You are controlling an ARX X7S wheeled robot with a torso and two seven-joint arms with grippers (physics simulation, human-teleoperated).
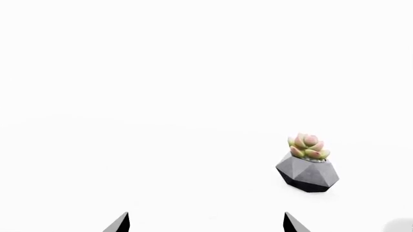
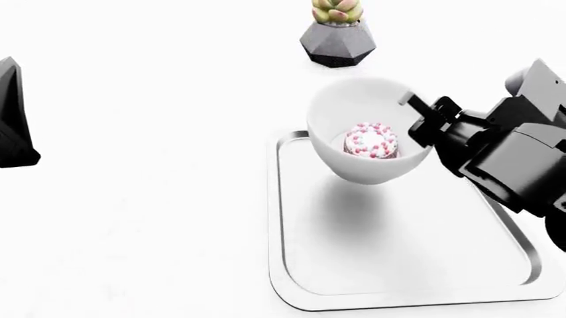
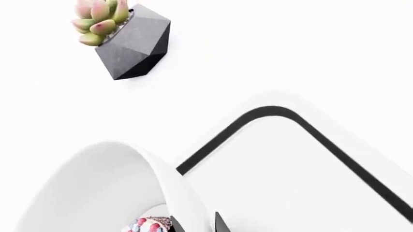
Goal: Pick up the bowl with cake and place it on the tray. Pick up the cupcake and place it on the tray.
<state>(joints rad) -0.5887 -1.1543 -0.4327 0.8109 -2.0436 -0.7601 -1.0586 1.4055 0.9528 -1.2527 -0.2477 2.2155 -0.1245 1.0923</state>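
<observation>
The white bowl (image 2: 367,132) hangs tilted in the air over the far end of the silvery tray (image 2: 276,218) and casts a shadow on it. Inside it sits the cake (image 2: 370,140) with pink and red sprinkles. My right gripper (image 2: 415,116) is shut on the bowl's right rim. In the right wrist view the bowl wall (image 3: 96,188) runs between the two fingers of that gripper (image 3: 197,224), with the cake (image 3: 150,224) beside the inner finger. My left gripper (image 1: 206,224) is open with nothing between its fingers. The cupcake is in view.
A grey faceted pot with a succulent (image 2: 337,40) stands on the white surface just beyond the tray; the pot (image 1: 308,171) also shows ahead of the left gripper, and the pot (image 3: 132,41) in the right wrist view. My left arm (image 2: 13,122) sits at the far left.
</observation>
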